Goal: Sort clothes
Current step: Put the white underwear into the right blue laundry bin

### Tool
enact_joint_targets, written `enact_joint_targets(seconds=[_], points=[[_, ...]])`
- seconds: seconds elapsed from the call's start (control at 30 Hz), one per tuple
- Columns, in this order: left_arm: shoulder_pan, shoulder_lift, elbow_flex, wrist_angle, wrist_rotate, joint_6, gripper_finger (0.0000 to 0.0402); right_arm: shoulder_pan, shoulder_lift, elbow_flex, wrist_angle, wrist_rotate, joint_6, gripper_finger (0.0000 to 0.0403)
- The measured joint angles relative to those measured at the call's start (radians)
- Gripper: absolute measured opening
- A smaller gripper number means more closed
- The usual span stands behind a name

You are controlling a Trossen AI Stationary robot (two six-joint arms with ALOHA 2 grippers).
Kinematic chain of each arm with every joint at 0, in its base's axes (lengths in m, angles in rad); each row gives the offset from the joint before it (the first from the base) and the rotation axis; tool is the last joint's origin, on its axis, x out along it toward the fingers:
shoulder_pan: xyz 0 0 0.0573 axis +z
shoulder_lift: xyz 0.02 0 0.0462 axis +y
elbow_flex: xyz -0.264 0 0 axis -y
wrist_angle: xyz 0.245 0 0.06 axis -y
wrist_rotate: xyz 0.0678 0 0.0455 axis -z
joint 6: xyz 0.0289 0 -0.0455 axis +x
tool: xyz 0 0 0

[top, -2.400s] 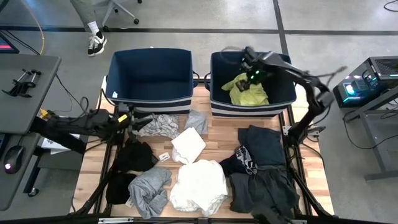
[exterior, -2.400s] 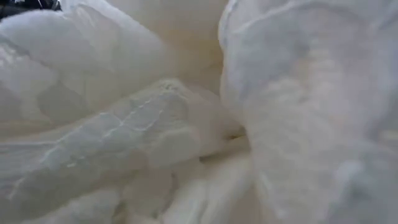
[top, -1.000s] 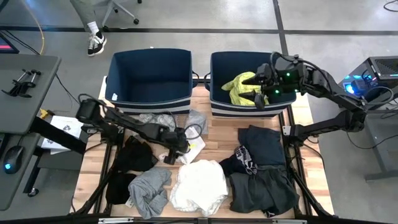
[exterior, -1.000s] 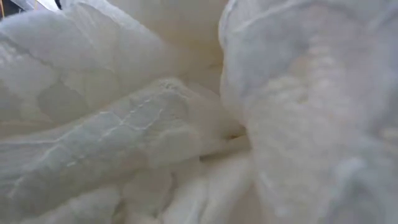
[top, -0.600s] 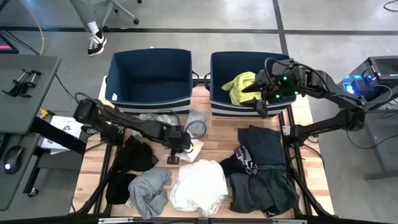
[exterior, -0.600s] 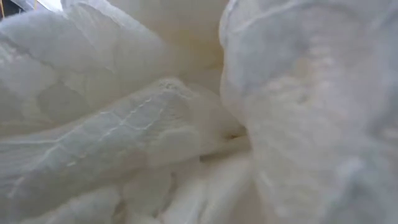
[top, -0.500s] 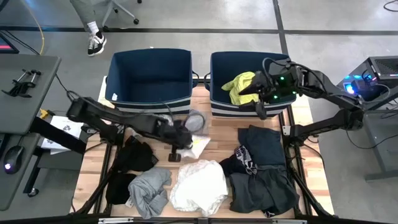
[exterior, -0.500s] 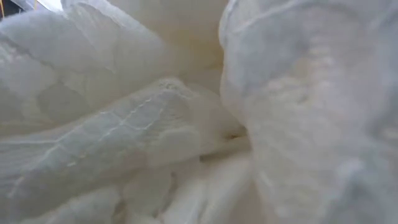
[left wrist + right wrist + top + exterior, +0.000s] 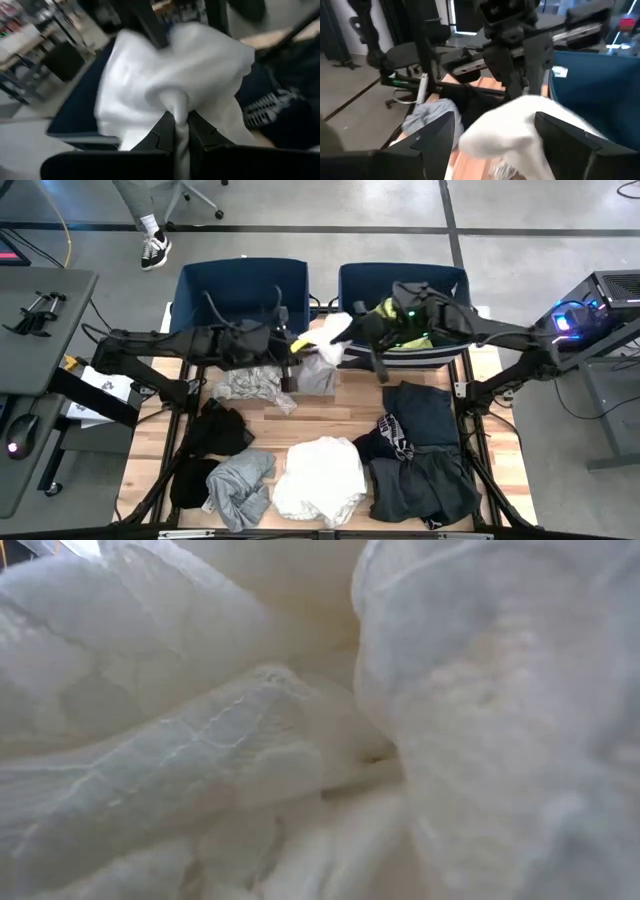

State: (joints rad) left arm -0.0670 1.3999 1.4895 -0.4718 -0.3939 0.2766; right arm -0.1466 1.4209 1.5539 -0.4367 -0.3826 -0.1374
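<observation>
Left gripper (image 9: 181, 131) has its jaws pinched narrow on a gathered fold of a white garment (image 9: 331, 332), lifted in the gap between the two navy bins, near the front corner of the left bin (image 9: 241, 285). Right gripper (image 9: 495, 145) sits just beside it with fingers spread wide and empty, white cloth hanging between them but not touching as far as I can tell

Handling call: light, limp, thin fabric. It drapes and billows off the pinch point, no stiffness, so it'll swing and trail. Small pinch of bunched cloth looks enough for the weight; slip risk low, snag on a bin rim more likely

Neon yellow garment (image 9: 400, 320) already in the right bin (image 9: 455, 280). Rest of the clothes are on the slatted wooden table (image 9: 340, 405):
- grey-white patterned piece (image 9: 255, 385) and plain grey piece (image 9: 318, 375), crumpled, just below the left bin
- large white heap (image 9: 320, 480), soft, rumpled, fills the low view
- grey bundle (image 9: 240, 480), black ones (image 9: 215, 430) at left
- dark navy/charcoal pile (image 9: 420, 450) at right, flatter, heavier-looking; grab a raised fold, not a flat face
</observation>
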Motion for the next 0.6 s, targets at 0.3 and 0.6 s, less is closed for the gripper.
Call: enact_joint_targets(seconds=[0.3, 0.6], points=[[0.004, 0.0, 0.0, 0.087, -0.013, 0.048, 0.0, 0.032, 0.071, 0.0, -0.013, 0.365, 0.049, 0.0151], [-0.002, -0.022, 0.0, 0.128, 0.02, 0.017, 0.0054, 0.024, 0.011, 0.064, -0.203, 0.532, 0.081, 0.0029]])
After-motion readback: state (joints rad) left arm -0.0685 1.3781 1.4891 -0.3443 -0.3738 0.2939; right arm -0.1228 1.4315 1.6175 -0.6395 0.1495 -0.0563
